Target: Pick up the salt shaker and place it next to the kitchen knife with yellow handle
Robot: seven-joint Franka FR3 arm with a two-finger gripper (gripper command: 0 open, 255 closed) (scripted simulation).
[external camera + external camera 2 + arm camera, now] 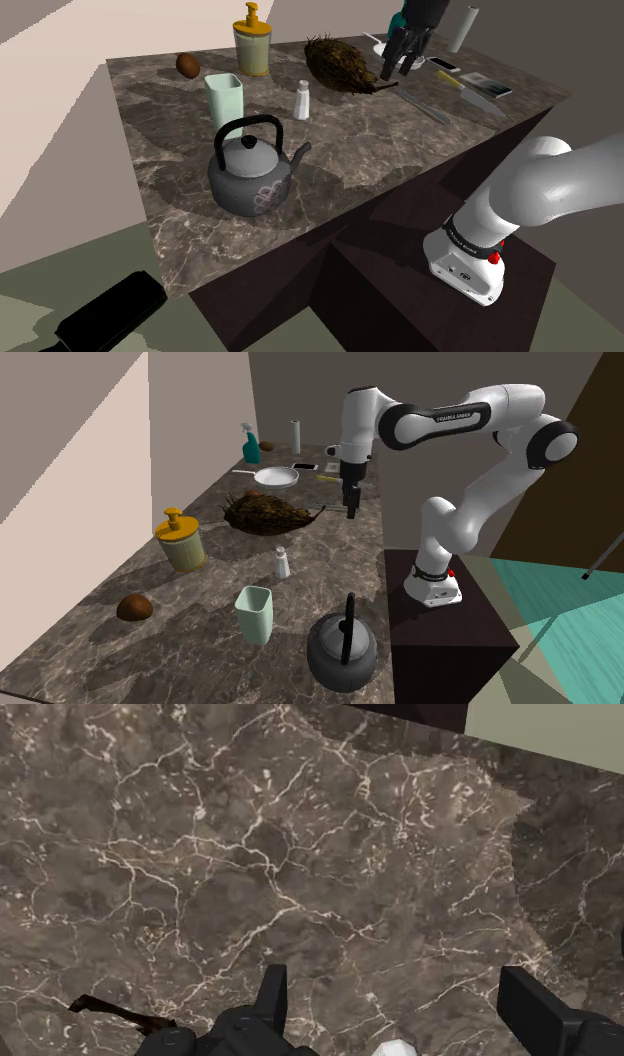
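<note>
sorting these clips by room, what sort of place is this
Most likely a kitchen: a dark stone-patterned counter holds a kettle, a salt shaker and a frying pan.

The counter [300, 874] under the black pincer [397, 989] was dark brown and marbled, threaded with fine white veins. Well away from the pincer stood a white salt shaker [302, 100], a pale green cup [224, 100] and a dark grey kettle [250, 172] with a faint floral mark. Near the pincer, the knife [470, 92] had a yellow handle.
</note>
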